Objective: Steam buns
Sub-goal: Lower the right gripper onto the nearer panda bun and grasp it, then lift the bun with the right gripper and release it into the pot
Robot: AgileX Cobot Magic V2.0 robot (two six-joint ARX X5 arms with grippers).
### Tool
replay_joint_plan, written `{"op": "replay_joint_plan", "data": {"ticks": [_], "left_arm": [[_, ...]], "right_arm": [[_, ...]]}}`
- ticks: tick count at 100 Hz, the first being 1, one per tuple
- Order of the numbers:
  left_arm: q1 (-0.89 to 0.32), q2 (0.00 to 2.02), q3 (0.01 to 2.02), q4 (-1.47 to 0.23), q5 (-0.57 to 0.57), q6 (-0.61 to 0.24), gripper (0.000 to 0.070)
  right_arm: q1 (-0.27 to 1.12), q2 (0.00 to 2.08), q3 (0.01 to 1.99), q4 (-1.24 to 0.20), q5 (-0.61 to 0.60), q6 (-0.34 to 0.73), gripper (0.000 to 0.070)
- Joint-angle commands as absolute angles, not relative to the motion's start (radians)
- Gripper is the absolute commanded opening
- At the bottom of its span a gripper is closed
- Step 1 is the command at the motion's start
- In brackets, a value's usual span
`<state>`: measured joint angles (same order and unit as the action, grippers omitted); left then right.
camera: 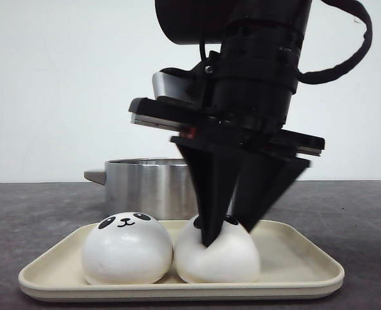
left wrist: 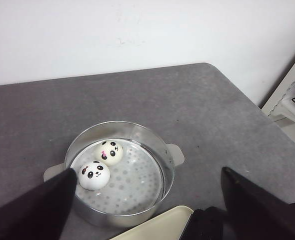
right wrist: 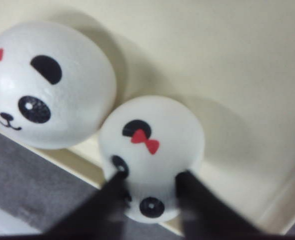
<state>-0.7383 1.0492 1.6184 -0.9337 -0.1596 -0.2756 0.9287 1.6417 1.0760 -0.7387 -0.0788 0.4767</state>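
Two white panda-face buns lie side by side on a cream tray (camera: 177, 289). My right gripper (camera: 230, 236) comes down from above, its fingers pressed against both sides of the right bun (camera: 226, 259), which rests on the tray. The wrist view shows that bun (right wrist: 152, 135) with a red bow, pinched between the fingers of the gripper (right wrist: 151, 185). The left bun (camera: 127, 252) (right wrist: 52, 85) sits free beside it. Two more buns (left wrist: 109, 152) (left wrist: 94, 175) lie in the steel steamer pot (left wrist: 167, 155). My left gripper (left wrist: 147, 200) hovers open above the pot, holding nothing.
The steamer pot (camera: 145, 184) stands just behind the tray on the grey table (left wrist: 212, 115). The back edge of the tray (left wrist: 162, 225) lies along the pot's near side. The table edge and a white shelf (left wrist: 292, 95) lie beyond the pot. A white wall (camera: 55, 84) backs the table.
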Motion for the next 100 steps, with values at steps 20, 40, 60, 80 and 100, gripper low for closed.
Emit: {"op": "replay_joint_plan", "data": {"ticks": [20, 40, 60, 80, 100], "left_arm": [[-0.748, 1.067, 1.639, -0.92, -0.166, -0.252, 0.055], [-0.748, 1.067, 1.639, -0.918, -0.195, -0.249, 0.055], [-0.748, 1.067, 1.639, -0.883, -0.211, -0.244, 0.055], [-0.748, 1.079, 1.639, -0.866, -0.211, -0.244, 0.0551], [-0.748, 1.093, 1.639, -0.868, -0.211, -0.244, 0.0551]], "right_arm": [[0.938, 1.6, 1.139, -0.724, 0.005, 0.451, 0.0013], [0.939, 1.473, 1.342, -0.786, 0.046, 0.4, 0.0011], [0.894, 1.465, 1.58, -0.781, 0.213, 0.23, 0.0009], [0.756, 1.557, 1.629, -0.741, 0.21, 0.162, 0.0009], [0.639, 1.724, 1.629, -0.728, 0.122, 0.138, 0.0009]]}}
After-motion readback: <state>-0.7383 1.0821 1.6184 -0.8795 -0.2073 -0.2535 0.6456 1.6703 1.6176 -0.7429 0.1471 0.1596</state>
